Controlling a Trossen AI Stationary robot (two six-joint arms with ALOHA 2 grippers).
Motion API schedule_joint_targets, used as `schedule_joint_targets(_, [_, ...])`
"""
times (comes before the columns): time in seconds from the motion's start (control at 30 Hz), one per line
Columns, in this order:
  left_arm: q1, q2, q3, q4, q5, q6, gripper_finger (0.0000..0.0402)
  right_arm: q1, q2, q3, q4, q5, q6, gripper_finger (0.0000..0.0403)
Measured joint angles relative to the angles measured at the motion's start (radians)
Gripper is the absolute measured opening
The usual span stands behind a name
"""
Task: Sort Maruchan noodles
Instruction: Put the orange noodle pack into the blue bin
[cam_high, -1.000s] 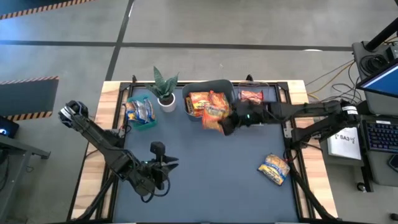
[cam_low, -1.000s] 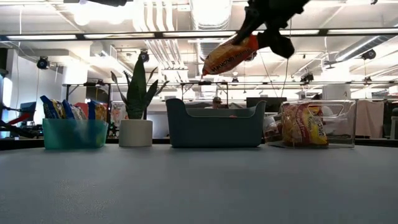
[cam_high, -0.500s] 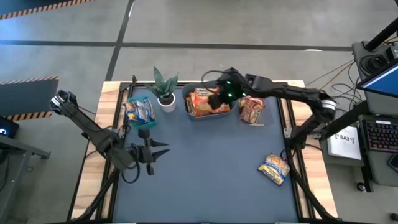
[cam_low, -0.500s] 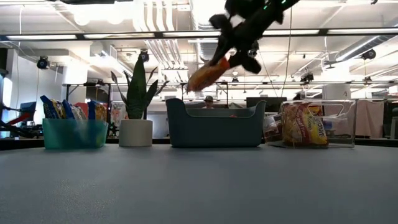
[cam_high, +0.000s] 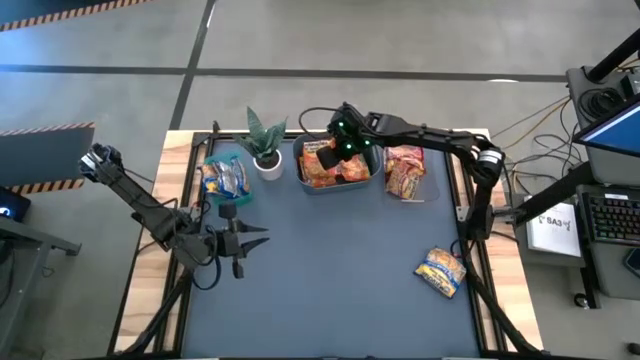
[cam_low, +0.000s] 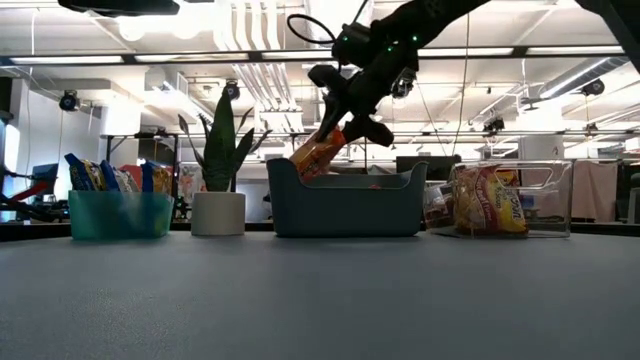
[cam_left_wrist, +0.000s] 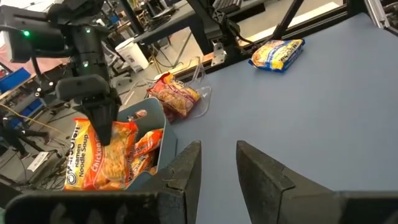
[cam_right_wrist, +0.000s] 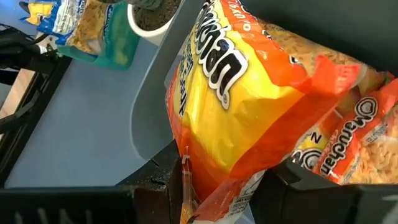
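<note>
orange-yellow noodle packet (cam_right_wrist: 242, 93) sits pinched in the right tool (cam_high: 340, 150), hanging tilted from its fingers over the grey bin (cam_low: 345, 205) at the table's (cam_high: 340, 280) far edge, lower end dipping past the bin rim onto the orange packets already inside (cam_left_wrist: 146, 146). crinkly plastic, orange edges, yellow middle, white maruchan lettering. red-and-white packets (cam_high: 405, 172) in the clear bin just right of it, silver-blue-yellow ones (cam_high: 225, 178) in the teal bin left of the plant (cam_high: 264, 140). one silver-blue-yellow packet (cam_high: 441, 270) loose on the table near the right edge. left tool (cam_high: 240, 243) hovers over the table's left side, fingers slightly apart, gripping nothing.
</note>
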Motion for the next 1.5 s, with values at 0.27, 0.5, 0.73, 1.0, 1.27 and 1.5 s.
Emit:
schedule_joint_targets(0.27, [0.0, 0.001, 0.0, 0.003, 0.0, 0.003, 0.0084, -0.014, 0.005, 0.007, -0.004, 0.006, -0.034, 0.0127])
schedule_joint_targets(0.5, [0.0, 0.001, 0.0, 0.004, 0.0, 0.003, 0.0084, -0.015, 0.005, 0.007, -0.014, 0.009, -0.042, 0.0169])
schedule_joint_targets(0.73, [0.0, 0.001, 0.0, 0.004, -0.001, 0.003, 0.0084, -0.045, 0.003, 0.024, -0.071, 0.008, -0.042, 0.0182])
schedule_joint_targets(1.0, [0.0, 0.001, 0.0, 0.004, -0.001, 0.012, 0.0084, -0.083, 0.002, 0.093, -0.177, 0.034, -0.043, 0.0183])
schedule_joint_targets(1.27, [0.0, 0.001, 0.0, 0.004, -0.001, 0.014, 0.0084, -0.074, 0.001, 0.121, -0.217, 0.117, -0.044, 0.0181])
schedule_joint_targets(1.5, [0.0, 0.001, 0.0, 0.004, -0.001, 0.014, 0.0084, -0.016, 0.029, 0.111, -0.217, 0.196, -0.083, 0.0135])
